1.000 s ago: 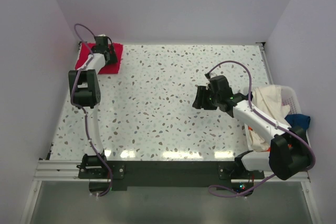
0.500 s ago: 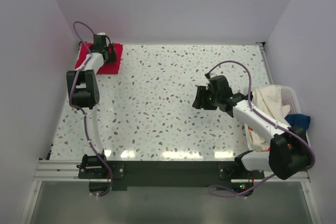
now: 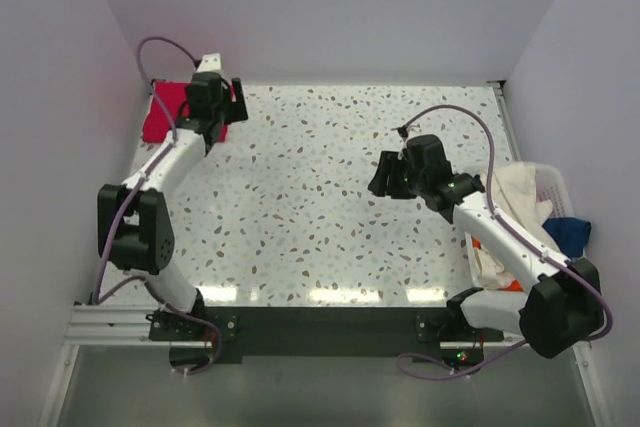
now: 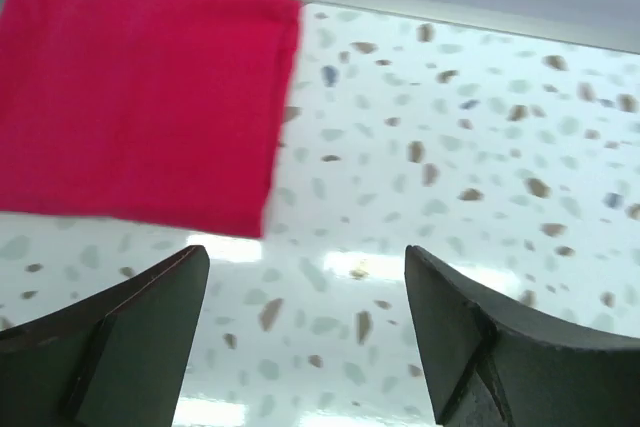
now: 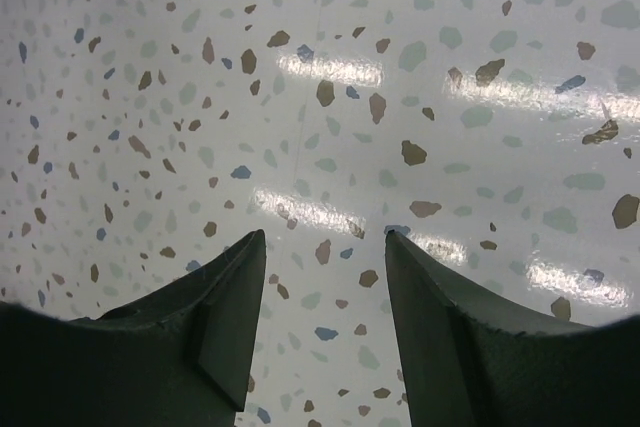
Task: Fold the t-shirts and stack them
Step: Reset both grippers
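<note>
at the far left corner of the bench lies the folded red t-shirt. the left gripper hangs beside it, jaws wide and empty. the right gripper, mid-bench, stands half-open, holding nothing.

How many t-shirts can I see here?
4. A folded red t-shirt lies at the far left corner of the table; a cream t-shirt, a dark blue t-shirt and a sliver of orange t-shirt sit in the white basket on the right. More may be buried there.

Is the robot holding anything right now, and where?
Nothing. The left end effector is open near the red t-shirt; the right end effector is open over the table.
</note>
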You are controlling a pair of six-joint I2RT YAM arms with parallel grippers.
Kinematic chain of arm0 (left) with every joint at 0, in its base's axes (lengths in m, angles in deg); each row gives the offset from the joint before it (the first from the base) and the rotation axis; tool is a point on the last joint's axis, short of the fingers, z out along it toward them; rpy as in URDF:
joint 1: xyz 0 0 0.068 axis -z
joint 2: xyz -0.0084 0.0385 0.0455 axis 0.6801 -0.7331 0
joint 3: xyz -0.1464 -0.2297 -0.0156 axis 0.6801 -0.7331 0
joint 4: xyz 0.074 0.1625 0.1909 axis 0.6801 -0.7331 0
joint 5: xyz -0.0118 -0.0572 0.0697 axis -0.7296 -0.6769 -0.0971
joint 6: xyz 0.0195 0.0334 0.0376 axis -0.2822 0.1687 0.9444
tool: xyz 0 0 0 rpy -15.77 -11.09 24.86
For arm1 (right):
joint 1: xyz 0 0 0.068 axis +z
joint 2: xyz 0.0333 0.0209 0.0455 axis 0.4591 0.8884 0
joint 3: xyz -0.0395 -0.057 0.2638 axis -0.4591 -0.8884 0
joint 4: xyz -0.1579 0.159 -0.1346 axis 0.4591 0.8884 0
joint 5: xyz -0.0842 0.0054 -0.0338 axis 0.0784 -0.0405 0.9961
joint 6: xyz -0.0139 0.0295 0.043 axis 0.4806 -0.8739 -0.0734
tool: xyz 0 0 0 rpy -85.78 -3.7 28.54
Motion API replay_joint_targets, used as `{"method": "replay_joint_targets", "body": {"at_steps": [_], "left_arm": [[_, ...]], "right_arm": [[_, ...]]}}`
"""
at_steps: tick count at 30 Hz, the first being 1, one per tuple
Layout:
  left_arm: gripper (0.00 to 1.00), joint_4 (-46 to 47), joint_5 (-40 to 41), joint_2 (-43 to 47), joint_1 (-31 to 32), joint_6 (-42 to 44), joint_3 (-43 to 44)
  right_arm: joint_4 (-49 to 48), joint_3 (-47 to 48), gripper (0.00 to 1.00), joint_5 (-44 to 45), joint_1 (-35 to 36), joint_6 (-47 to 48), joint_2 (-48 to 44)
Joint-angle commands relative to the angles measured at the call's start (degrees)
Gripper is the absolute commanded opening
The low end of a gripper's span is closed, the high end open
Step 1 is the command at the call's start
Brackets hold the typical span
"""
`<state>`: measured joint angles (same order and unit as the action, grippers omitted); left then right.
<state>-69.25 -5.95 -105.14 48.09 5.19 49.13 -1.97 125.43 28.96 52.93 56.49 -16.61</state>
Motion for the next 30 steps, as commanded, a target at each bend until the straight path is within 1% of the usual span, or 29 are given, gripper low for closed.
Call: {"method": "replay_joint_targets", "body": {"at_steps": [1,2,3,4,5,6,7,8,9,10,11,12,13,16,23,25,30], "left_arm": [[0.84,6.99,1.26,10.5,8.53,-5.63,-14.41],[0.84,7.54,2.05,14.79,10.91,-6.16,-17.18],[0.84,7.89,3.19,16.74,13.46,-6.6,-19.64],[0.84,7.63,5.89,18.5,18.53,-6.96,-23.58],[0.84,7.81,7.23,21.83,21.02,-7.92,-25.62],[0.84,8.24,7.76,23.43,23.22,-8.36,-27.73],[0.84,8.25,7.94,24.75,27.07,-10.19,-31.14],[0.84,8.25,8.38,27.11,28.94,-11.17,-32.66],[0.84,8.25,8.38,28.18,32.61,-11.96,-34.15],[0.84,10.07,8.38,29.67,34.56,-13.27,-36.6],[0.84,9.83,8.82,30.12,36.58,-13.72,-37.32],[0.84,9.31,9.69,30.47,40.34,-14.25,-37.77],[0.84,9.21,10.66,30.82,41.69,-15.04,-38.2],[0.84,9.39,8.05,32.67,44.15,-15.66,-39.17],[0.85,9.21,2.76,36.19,44.16,-13.55,-37.25],[0.85,6.49,0.66,36.27,44.16,-13.2,-36.02],[0.86,5.52,-0.23,38.47,44.07,-12.23,-35.13]], "right_arm": [[2.49,2.94,0.55,2.94,0.23,-0.09,-4.31],[3.11,2.86,0.56,3.13,0.32,0.0,-4.92],[3.37,2.68,0.56,3.39,0.24,0.0,-5.71],[3.55,2.07,0.56,3.74,0.23,0.09,-7.02],[4.34,1.98,0.56,4.61,0.23,0.35,-7.82],[5.13,1.8,0.56,4.62,0.23,0.53,-8.52],[5.66,1.45,0.56,5.84,0.23,0.79,-10.18],[5.92,1.1,0.56,6.72,0.23,0.96,-10.98],[6.01,0.23,0.56,6.73,0.32,1.31,-11.86],[6.1,-0.13,0.56,6.82,0.24,1.75,-13.61],[6.01,-0.65,0.56,7.25,0.23,1.67,-14.5],[6.1,-1.7,0.56,8.22,0.23,1.5,-15.29],[6.01,-2.06,0.56,8.57,0.23,1.15,-16.0],[6.1,-2.85,0.57,9.89,0.23,0.79,-17.49],[6.37,-2.77,0.56,11.91,0.23,-0.44,-17.41],[6.28,-2.77,0.55,12.35,0.32,-0.44,-17.23],[5.84,-1.98,0.56,13.15,0.23,-0.88,-17.85]]}}
